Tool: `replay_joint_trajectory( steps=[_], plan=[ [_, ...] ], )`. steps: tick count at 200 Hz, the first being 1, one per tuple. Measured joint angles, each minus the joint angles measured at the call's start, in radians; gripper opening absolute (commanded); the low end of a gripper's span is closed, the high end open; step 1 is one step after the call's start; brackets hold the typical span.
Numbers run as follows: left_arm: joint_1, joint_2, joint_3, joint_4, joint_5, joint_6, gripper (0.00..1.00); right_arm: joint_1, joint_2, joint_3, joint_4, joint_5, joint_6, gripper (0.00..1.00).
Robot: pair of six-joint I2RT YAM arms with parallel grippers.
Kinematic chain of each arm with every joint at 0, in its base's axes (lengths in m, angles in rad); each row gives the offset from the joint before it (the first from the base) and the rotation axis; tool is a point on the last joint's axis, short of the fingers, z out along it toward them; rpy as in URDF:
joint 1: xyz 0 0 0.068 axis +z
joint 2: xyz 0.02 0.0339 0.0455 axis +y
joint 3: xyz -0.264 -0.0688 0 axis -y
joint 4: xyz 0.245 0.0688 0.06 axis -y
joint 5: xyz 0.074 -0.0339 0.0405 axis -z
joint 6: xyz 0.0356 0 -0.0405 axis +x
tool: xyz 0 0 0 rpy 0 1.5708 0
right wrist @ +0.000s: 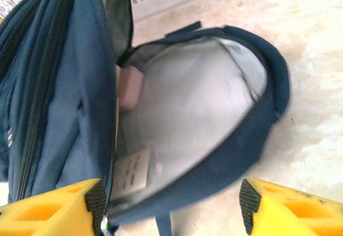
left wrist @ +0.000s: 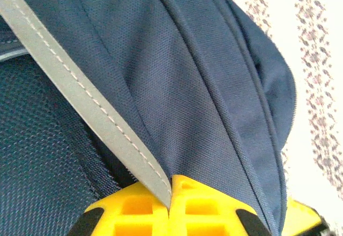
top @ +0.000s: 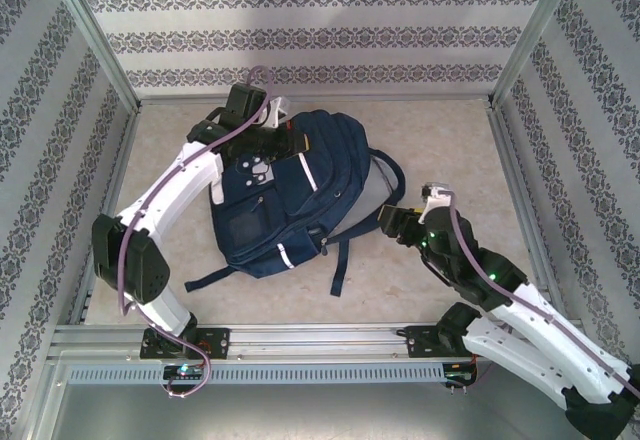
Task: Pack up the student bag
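At the middle of the table (top: pixel 440 150), in the top view, the student bag (top: pixel 285 200) is seen lying flat, its straps (top: pixel 340 268) trailing toward the near edge. The left gripper (top: pixel 272 138) is set on the bag's far end, and the right gripper (top: pixel 398 222) is placed just beside its right flank.

From the left wrist, the left gripper (left wrist: pixel 171 196) is shown with its fingers together, clamped on a fold of the student bag (left wrist: pixel 182 75) where a grey trim strip (left wrist: pixel 91 107) runs in.

From the right wrist, the right gripper (right wrist: pixel 171 206) is seen with fingers apart and nothing held. It faces the pale lining (right wrist: pixel 193 112) of the gaping main compartment. The bag is judged soft, floppy and fairly light. It is best taken by a seam, rim or strap, and its mouth is likely to sag shut if released.
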State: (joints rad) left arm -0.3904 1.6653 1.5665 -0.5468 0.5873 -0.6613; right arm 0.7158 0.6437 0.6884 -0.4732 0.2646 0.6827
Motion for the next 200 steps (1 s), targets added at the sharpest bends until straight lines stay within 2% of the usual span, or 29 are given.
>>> replay_joint_trajectory(
  steps=[25,38,46,57,108,150,200],
  plan=[
    [-0.009,0.08,-0.027,0.09,-0.024,-0.077,0.0,0.015,0.082,0.01,-0.003,-0.022,-0.034,0.57],
    [-0.02,0.122,-0.06,0.154,-0.026,-0.127,0.0,0.039,0.13,0.01,0.005,-0.037,-0.043,0.51],
    [-0.028,0.148,-0.087,0.199,-0.026,-0.161,0.0,0.057,0.166,0.009,0.017,-0.047,-0.046,0.43],
    [-0.035,0.183,-0.114,0.245,-0.025,-0.201,0.0,0.089,0.227,0.005,0.042,-0.061,-0.055,0.39],
    [-0.04,0.277,-0.171,0.371,-0.009,-0.341,0.0,0.264,0.542,0.011,0.157,-0.094,-0.053,0.43],
    [-0.021,0.278,-0.179,0.414,0.011,-0.396,0.0,0.354,0.814,0.182,0.166,-0.126,-0.046,0.47],
    [0.013,0.278,-0.219,0.473,0.028,-0.424,0.0,0.396,0.922,0.272,0.097,-0.108,-0.046,0.46]
  ],
)
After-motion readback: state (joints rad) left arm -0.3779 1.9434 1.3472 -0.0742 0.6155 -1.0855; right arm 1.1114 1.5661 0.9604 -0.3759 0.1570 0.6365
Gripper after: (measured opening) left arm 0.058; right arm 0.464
